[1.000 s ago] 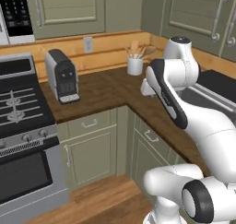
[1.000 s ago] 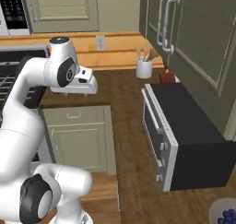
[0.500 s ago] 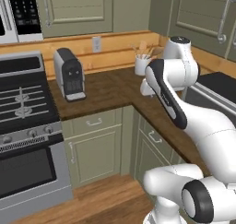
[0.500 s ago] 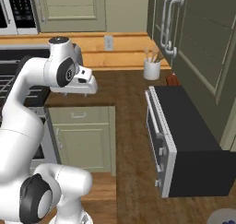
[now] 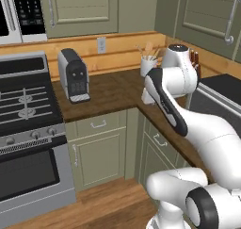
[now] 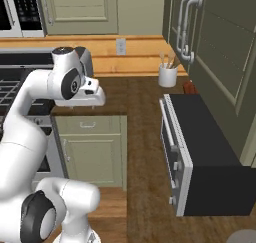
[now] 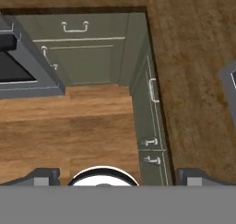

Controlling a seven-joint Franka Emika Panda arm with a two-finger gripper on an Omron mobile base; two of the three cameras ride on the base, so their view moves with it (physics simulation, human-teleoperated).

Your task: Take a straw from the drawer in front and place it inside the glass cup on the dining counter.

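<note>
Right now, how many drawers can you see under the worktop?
2: one drawer beside the stove, one round the corner below the arm. Both are shut. Others may be hidden behind the robot.

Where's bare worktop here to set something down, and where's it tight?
Free: the dark wood worktop between the coffee machine and the white utensil holder, and the strip left of the black toaster oven. Crowded: the back corner, where the utensil holder and a small brown item sit against the toaster oven's rear.
</note>
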